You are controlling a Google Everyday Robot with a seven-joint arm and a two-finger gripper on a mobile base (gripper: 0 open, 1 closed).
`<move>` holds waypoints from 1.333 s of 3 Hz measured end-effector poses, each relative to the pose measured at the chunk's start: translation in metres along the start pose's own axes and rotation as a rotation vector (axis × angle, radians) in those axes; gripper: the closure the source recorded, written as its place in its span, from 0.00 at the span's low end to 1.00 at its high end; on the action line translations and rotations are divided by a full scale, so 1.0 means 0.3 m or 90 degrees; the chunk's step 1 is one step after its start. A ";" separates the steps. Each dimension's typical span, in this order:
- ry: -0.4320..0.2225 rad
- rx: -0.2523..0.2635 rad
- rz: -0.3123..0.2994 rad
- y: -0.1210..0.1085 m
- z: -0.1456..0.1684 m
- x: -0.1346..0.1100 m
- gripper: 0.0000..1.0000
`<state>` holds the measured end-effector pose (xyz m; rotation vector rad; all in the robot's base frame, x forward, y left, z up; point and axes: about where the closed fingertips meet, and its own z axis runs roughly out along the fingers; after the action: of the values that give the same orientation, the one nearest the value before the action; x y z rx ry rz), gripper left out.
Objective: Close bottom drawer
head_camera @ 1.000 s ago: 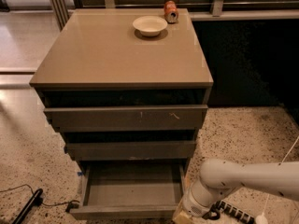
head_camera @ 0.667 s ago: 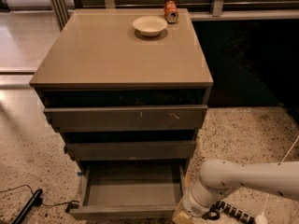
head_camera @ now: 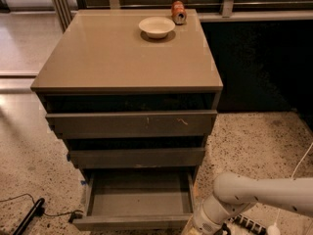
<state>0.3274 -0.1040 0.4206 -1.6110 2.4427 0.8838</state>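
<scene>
Bottom drawer (head_camera: 132, 223) pulled well out, empty. Gripper (head_camera: 209, 225) low beside its right front corner, likely staged for push; grip state cannot tell.

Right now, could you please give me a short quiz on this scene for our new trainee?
1. What stands beside the bowl on the cabinet top?
2. True or false: the bottom drawer is shut.
3. Where is the gripper? A: over the bowl. B: low, by the bottom drawer's right front corner. C: inside the bottom drawer.

Key:
1. A can.
2. False; it stands pulled out.
3. B.
</scene>
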 end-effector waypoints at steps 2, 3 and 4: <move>-0.005 -0.051 0.013 0.008 0.134 0.060 1.00; -0.032 -0.026 0.017 -0.111 0.200 0.039 1.00; -0.086 0.027 0.043 -0.308 0.296 -0.003 1.00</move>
<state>0.3868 -0.0842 0.3089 -1.4143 2.4193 0.9125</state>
